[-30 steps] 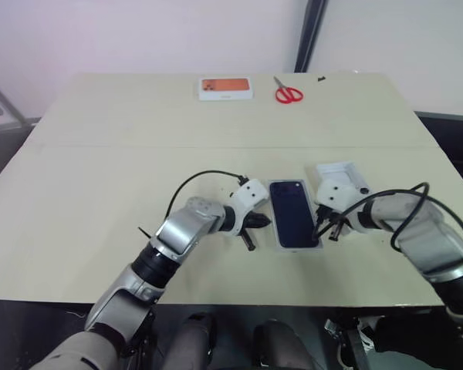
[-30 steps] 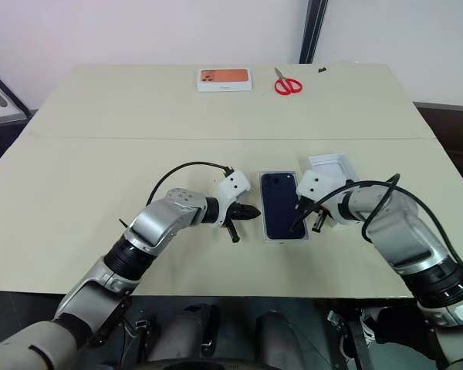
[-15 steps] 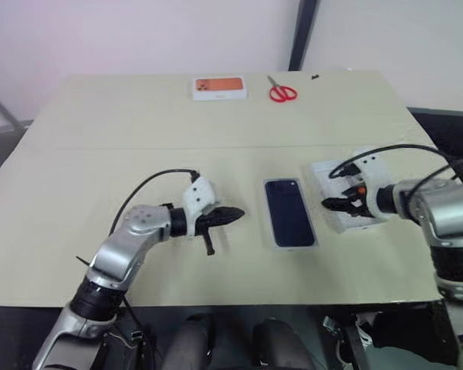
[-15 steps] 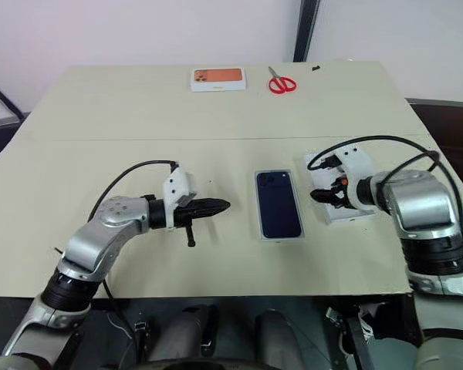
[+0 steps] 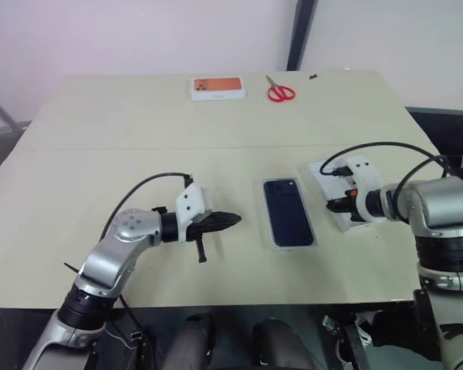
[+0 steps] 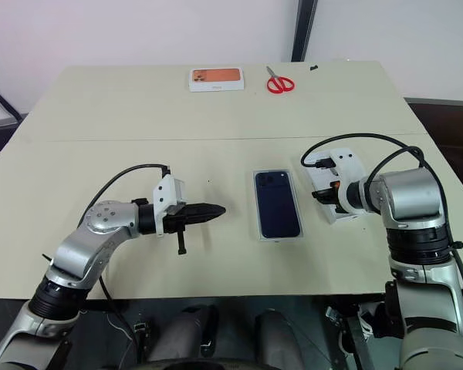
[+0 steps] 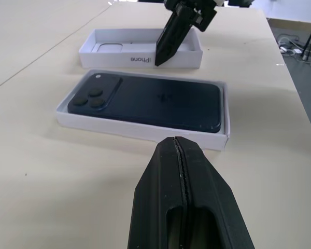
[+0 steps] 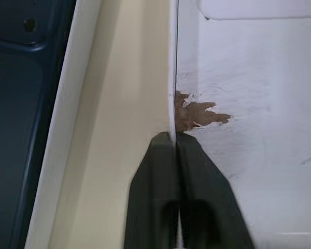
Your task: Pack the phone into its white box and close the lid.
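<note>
Compared with a second ago, the left gripper has moved away from the slim dark navy-blue phone toward the robot's left, and a wide strip of bare table now lies between them. Its two black fingers are pressed together with nothing between them, and they point level toward the phone. The right gripper has also left the phone's right edge and gone to the deeper white cardboard lid, which lies open side up just to the right of the phone. Its black fingers are pinched on the lid's thin near wall, one finger inside and one outside.

The phone itself has not moved. It lies back side up inside the shallow white cardboard tray, its glossy surface smooth, with rounded corners and a camera cluster in the far left corner. A thin white rim frames it on all sides.

The lid's inside is matt white, with a small brown torn patch in the paper near the gripped wall. In the left wrist view, grey lettering is printed on its outer side.

The beige matt table also carries, at its far edge, a flat white box with an orange picture and red-handled scissors, well apart from the phone.
</note>
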Available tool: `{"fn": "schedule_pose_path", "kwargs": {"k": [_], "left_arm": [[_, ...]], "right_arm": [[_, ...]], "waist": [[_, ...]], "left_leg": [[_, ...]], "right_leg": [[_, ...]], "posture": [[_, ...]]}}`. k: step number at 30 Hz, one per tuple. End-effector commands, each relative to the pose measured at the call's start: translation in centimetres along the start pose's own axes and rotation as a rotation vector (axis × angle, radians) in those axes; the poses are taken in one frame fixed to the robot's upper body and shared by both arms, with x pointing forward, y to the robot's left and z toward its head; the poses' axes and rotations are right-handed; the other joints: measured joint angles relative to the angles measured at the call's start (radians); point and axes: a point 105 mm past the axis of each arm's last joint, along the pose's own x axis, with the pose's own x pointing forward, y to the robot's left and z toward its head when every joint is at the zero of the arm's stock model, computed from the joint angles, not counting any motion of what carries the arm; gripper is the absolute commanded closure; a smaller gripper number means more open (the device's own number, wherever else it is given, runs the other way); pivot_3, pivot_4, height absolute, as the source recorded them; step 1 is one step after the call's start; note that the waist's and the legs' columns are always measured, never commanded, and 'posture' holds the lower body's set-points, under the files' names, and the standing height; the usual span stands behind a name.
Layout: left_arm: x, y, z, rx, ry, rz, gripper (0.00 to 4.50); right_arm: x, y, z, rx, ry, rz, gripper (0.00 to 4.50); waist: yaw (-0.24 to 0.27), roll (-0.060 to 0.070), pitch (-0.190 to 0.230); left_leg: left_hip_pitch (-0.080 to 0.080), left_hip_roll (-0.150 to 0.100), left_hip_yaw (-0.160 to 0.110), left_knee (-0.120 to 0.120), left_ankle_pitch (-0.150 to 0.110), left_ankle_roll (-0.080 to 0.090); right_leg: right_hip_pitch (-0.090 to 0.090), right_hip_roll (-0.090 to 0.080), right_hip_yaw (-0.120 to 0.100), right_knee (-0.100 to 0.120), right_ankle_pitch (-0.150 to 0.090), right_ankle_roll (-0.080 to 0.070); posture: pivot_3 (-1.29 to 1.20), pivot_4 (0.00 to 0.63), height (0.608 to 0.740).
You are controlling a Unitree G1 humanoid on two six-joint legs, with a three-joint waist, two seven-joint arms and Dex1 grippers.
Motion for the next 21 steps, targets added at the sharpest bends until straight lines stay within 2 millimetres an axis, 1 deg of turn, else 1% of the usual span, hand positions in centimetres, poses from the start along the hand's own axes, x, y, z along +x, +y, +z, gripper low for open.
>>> {"fn": "schedule_pose_path", "kwargs": {"k": [1,3,4,5,6,8,11,12,13,15,17,19,21], "left_arm": [[-1.2,1.6,0.3,0.030,-0.014,0.101,4.50],[-1.9,2.9,0.2,0.019,-0.025,0.176,4.50],[-2.2,3.5,0.2,0.011,-0.033,0.212,4.50],[-2.7,4.3,0.3,0.000,-0.045,0.260,4.50],[-3.2,5.0,0.3,-0.007,-0.053,0.300,4.50],[-4.3,6.5,0.5,-0.023,-0.072,0.378,4.50],[-5.1,7.7,0.9,-0.029,-0.092,0.424,4.50],[-5.1,7.8,0.9,-0.019,-0.085,0.426,4.50],[-5.0,7.8,0.9,-0.007,-0.075,0.420,4.50],[-4.8,7.7,0.8,0.009,-0.060,0.407,4.50],[-4.2,7.4,0.6,0.019,-0.046,0.385,4.50],[-3.2,6.9,0.5,0.026,-0.038,0.347,4.50],[-1.9,6.2,0.5,0.026,-0.031,0.299,4.50]], "right_arm": [[-2.7,1.2,4.5,0.041,-0.205,0.096,4.46],[-3.8,3.3,6.4,0.083,-0.317,0.279,4.46],[-4.2,4.3,7.0,0.105,-0.358,0.374,4.46],[-4.7,5.8,7.5,0.124,-0.399,0.497,4.46],[-5.0,7.0,7.6,0.139,-0.423,0.593,4.46],[-4.9,9.9,7.1,0.192,-0.436,0.791,4.46],[-4.6,13.5,5.2,0.250,-0.380,0.974,4.46],[-4.7,14.8,4.3,0.272,-0.373,0.995,4.46],[-4.6,15.8,3.4,0.344,-0.344,1.013,4.46],[-4.1,16.8,2.4,0.461,-0.301,1.001,4.46],[-3.4,17.2,1.7,0.508,-0.291,0.948,4.46],[-2.7,17.2,1.1,0.558,-0.275,0.895,4.46],[-1.8,16.4,0.5,0.592,-0.243,0.813,4.46]], "waist": [[-0.004,0.000,0.000],[-0.011,0.000,0.000],[-0.015,0.000,0.000],[-0.017,0.000,0.000],[-0.018,0.000,0.000],[-0.020,0.000,0.000],[-0.019,0.000,0.000],[-0.015,0.000,0.000],[-0.016,0.000,0.000],[-0.021,0.000,0.000],[-0.029,0.000,0.000],[-0.031,0.000,0.000],[-0.030,0.000,0.000]], "left_leg": [[0.000,0.000,0.000,0.000,0.000,0.000],[0.000,0.000,0.000,-0.001,0.000,0.000],[0.000,0.000,0.000,-0.001,0.000,0.000],[0.000,0.000,-0.001,-0.001,0.000,0.000],[0.000,0.000,-0.001,-0.001,0.000,0.000],[0.000,0.000,-0.001,-0.001,0.000,0.000],[0.000,0.001,-0.001,-0.001,0.000,0.000],[0.000,0.001,-0.001,-0.001,0.000,0.000],[-0.001,0.001,-0.001,0.000,0.000,0.000],[-0.001,0.000,-0.001,0.000,0.000,0.001],[-0.001,0.000,0.001,0.002,-0.001,0.002],[-0.001,0.000,0.001,0.002,-0.001,0.002],[0.000,0.001,0.001,0.002,-0.001,0.002]], "right_leg": [[0.000,0.000,0.000,0.000,0.000,0.000],[-0.001,0.001,0.000,0.001,0.000,0.000],[-0.001,0.001,0.000,0.001,0.000,0.000],[-0.001,0.001,0.000,0.001,0.000,0.000],[-0.001,0.001,-0.001,0.001,0.000,0.000],[-0.001,0.001,-0.001,0.001,0.000,0.000],[-0.001,0.001,-0.001,0.002,0.000,0.000],[-0.001,0.000,-0.001,0.002,0.000,0.000],[-0.001,0.000,-0.001,0.002,0.000,0.000],[0.000,-0.001,-0.001,0.001,0.000,0.000],[0.000,0.000,0.000,0.001,0.000,0.001],[0.000,0.000,0.000,0.002,0.000,0.001],[0.000,0.001,0.000,0.002,0.000,0.001]], "posture": [[0.00,0.150,0.740],[0.00,0.150,0.740],[0.00,0.150,0.740],[0.00,0.150,0.740],[0.00,0.150,0.740],[0.00,0.150,0.740],[0.00,0.150,0.740],[0.00,0.150,0.740],[0.00,0.150,0.740],[0.00,0.150,0.740],[0.00,0.150,0.740],[0.00,0.150,0.740],[0.00,0.150,0.740]]}}
